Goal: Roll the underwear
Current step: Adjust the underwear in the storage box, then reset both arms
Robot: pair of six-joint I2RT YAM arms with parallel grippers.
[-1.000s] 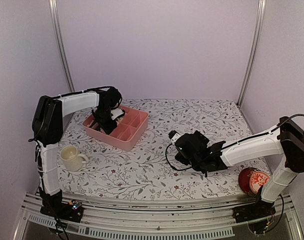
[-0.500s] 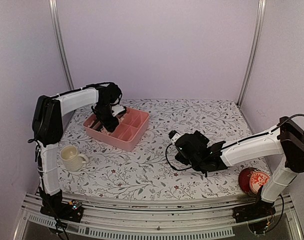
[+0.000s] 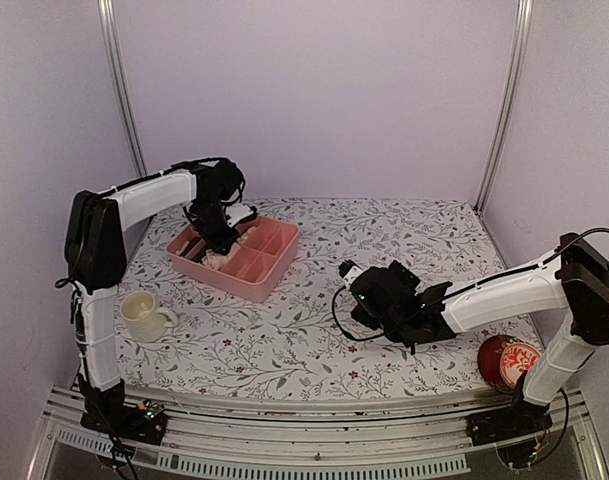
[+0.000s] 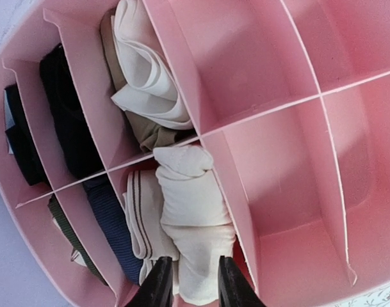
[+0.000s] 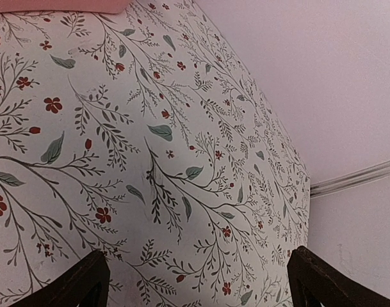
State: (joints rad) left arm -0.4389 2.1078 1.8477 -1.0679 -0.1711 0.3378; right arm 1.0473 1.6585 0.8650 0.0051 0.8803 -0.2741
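A pink tray (image 3: 252, 284) stands at the table's back left, and the left wrist view looks down into its compartments (image 4: 291, 128). One compartment holds the olive-brown and cream-white underwear (image 4: 150, 83), bundled. In the adjoining one lies the pale peach-beige underwear (image 4: 191, 204), rolled up; it also shows from above (image 3: 220, 259). My left gripper (image 4: 193, 268) (image 3: 221, 236) hovers just over that roll's near end. Its fingers stand a narrow gap apart in front of the fabric, gripping nothing. My right gripper (image 5: 201, 281) (image 3: 352, 288) hangs wide open over the bare floral cloth, right of the tray.
Other tray compartments hold black bundles (image 4: 66, 128) and a navy ribbed roll (image 4: 108, 224); a white striped piece (image 4: 143, 220) lies beside the peach-beige roll. A cream mug (image 3: 144, 315) stands in front of the tray. A red round tin (image 3: 509, 362) sits at the front right corner.
My left gripper has risen out of the tray and drawn back a little, with its jaws narrowing. The peach-beige roll now shows lying in its compartment. The right arm has not moved.
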